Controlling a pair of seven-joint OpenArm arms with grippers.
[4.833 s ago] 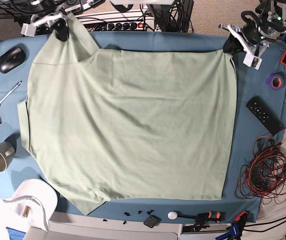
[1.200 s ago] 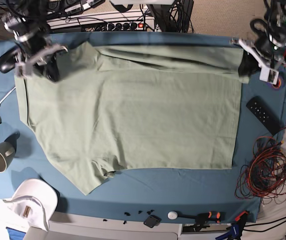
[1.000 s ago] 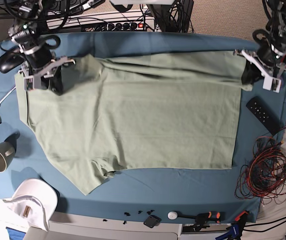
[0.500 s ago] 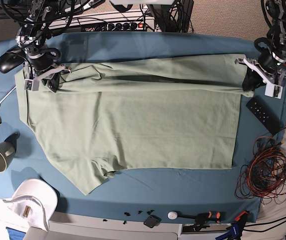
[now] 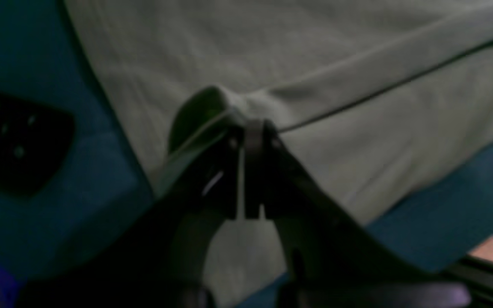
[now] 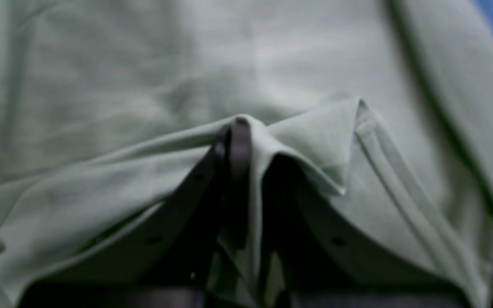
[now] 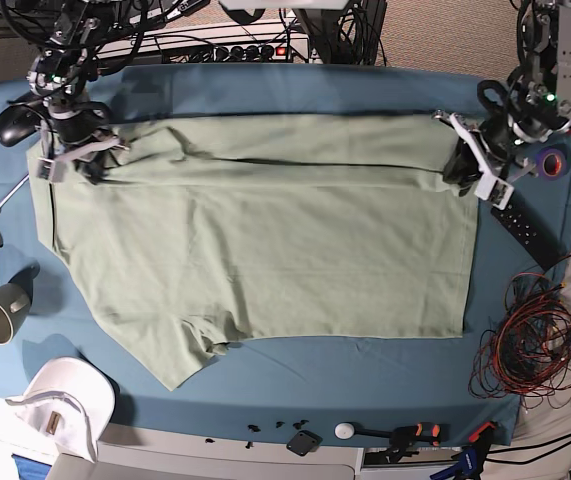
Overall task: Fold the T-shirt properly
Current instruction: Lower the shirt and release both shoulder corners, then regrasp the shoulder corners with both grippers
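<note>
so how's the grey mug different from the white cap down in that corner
The grey mug is small, rigid and dark, lying tipped so its opening shows; the white cap is bigger, soft and dome-shaped, resting flat. The mug sits on the blue table cloth just left of the pale sage-green T-shirt; the cap lies nearer the table's edge, partly off the cloth. Neither touches the shirt.

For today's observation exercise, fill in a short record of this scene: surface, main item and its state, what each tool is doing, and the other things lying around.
surface: table with blue cloth
main item: pale green shirt, spread flat, far edge folded over toward the middle
left tool: shut on the shirt's folded edge
right tool: shut on the shirt near the collar end
left-hand side of base view: mouse, mug, white cap
right-hand side of base view: remote, tangle of wires
</note>
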